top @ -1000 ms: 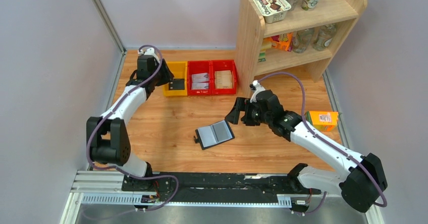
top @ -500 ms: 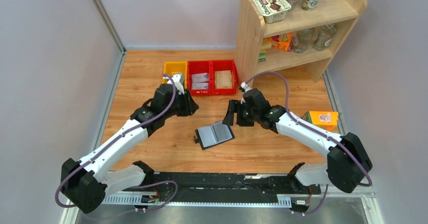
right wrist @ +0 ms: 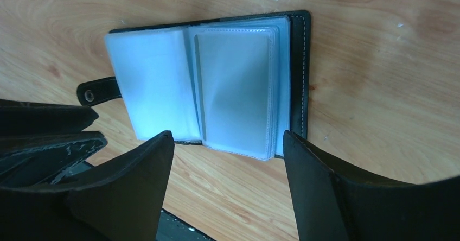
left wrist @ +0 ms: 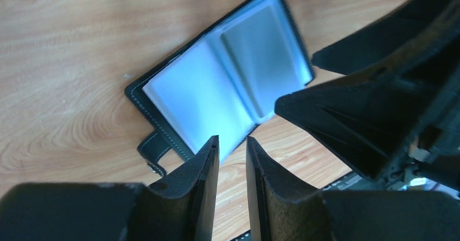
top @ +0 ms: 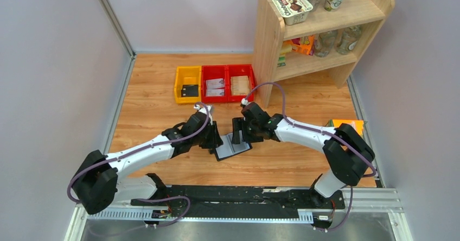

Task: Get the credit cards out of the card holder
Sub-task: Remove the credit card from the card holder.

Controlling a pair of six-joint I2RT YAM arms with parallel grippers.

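**Both grippers at the open card holder, neither one gripping**

Your card holder (top: 233, 150) lies open, lining up, on the wooden table (top: 163, 116). Its strap tab (right wrist: 100, 92) sticks out on the side toward the left arm. Your left gripper (left wrist: 232, 140) hangs just beside that edge. Its fingers are drawn close, with only a thin gap and nothing between them. Your right gripper (right wrist: 228, 135) sits over the card holder's other half, jaws spread wide and released, holding nothing. The clear sleeves (right wrist: 233, 89) look pale, and you cannot tell whether a card is inside. One black card (top: 189, 90) lies in the yellow bin (top: 179, 83), well apart from the card holder, beyond its far-left corner.
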